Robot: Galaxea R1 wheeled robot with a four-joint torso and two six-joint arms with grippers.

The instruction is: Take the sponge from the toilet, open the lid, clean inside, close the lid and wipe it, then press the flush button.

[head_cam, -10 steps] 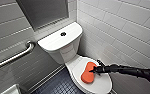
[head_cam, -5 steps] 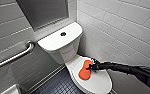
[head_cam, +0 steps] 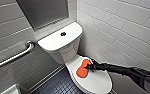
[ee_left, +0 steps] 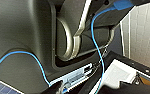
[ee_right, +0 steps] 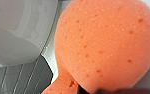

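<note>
While the sponge [head_cam: 83, 68] is lying on the closed lid [head_cam: 96, 81] of the toilet [head_cam: 66, 53], nearer the tank than it was a second ago, the right gripper [head_cam: 91, 67] is pinching its edge between narrowed fingers, so it is already held.

One sponge [head_cam: 82, 68], one toilet [head_cam: 61, 40], one grab bar [head_cam: 13, 57].

The toilet [head_cam: 66, 53] sits tight in a corner: the tiled wall [head_cam: 121, 30] runs just beside it on the right, and the tank [head_cam: 58, 40] closes off the back. To the left the dark floor [head_cam: 57, 85] lies open, up to the grab bar [head_cam: 13, 57]. Over the lid [head_cam: 96, 82] the way is partly taken: the right arm [head_cam: 121, 70] and the sponge [head_cam: 82, 68].
</note>
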